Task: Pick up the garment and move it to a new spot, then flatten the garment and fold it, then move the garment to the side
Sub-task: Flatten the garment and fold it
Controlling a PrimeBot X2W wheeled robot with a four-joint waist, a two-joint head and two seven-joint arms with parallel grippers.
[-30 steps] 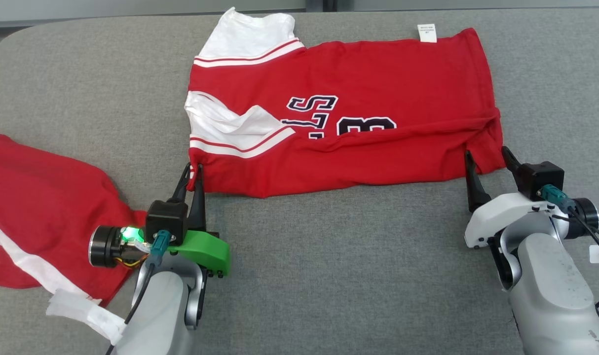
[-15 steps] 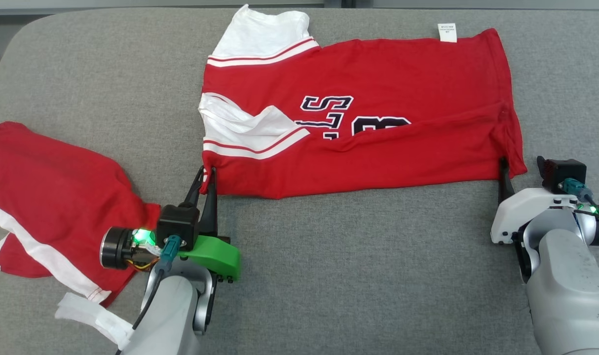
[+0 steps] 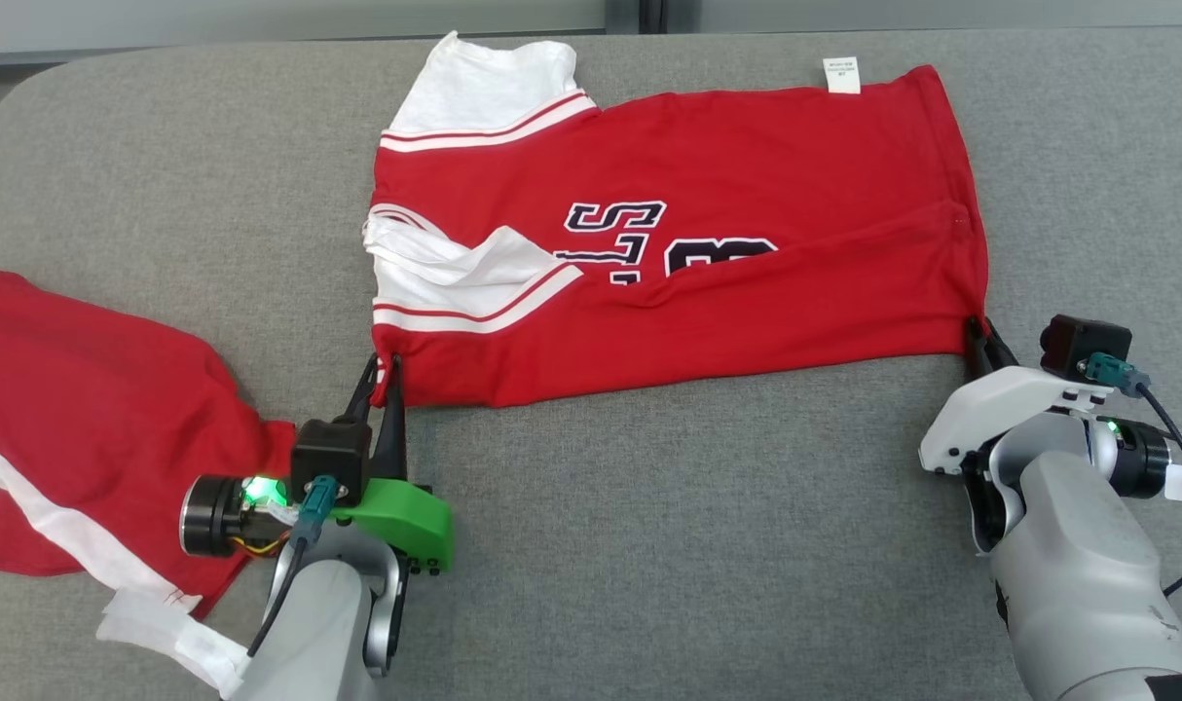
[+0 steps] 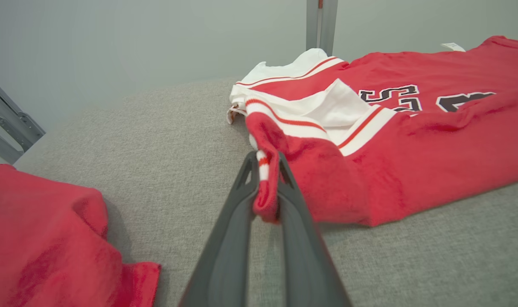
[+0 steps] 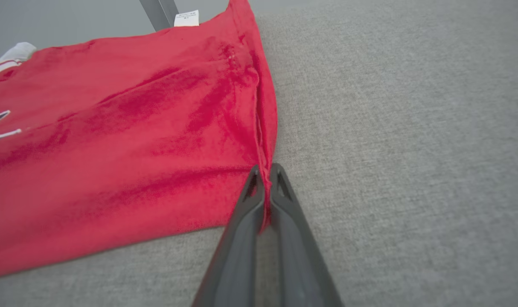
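Reaching up from the near side of the grey padded surface (image 3: 649,545), the two arms meet the near edge of the garment (image 3: 747,292), one at each corner. The left gripper (image 3: 382,365) has its two dark fingers pressed together on the near-left corner. In the left wrist view a bunched fold of red cloth with a white stripe is pinched between the tips of that gripper (image 4: 265,160), and the cloth (image 4: 412,140) slopes up off the surface into the grip. The right gripper (image 3: 985,336) is closed as well. In the right wrist view its fingers (image 5: 263,170) clamp a thin edge of red fabric at the near-right corner, with almost no gap between them, and the garment (image 5: 114,149) spreads away to the left of them.

Beside the left arm, on the robot's left, a second red garment (image 3: 85,409) with a white stripe lies crumpled, apart from the first; its edge also appears low in the left wrist view (image 4: 41,238).

Beyond the grippers the garment lies spread across the middle of the surface, its near part folded over so that the dark lettering (image 3: 615,209) is partly covered. One white sleeve (image 3: 455,258) lies bunched on top at the left end of that fold, while the other sleeve (image 3: 474,92) lies at the far-left corner. A small white label (image 3: 841,74) sits on the far edge toward the right.
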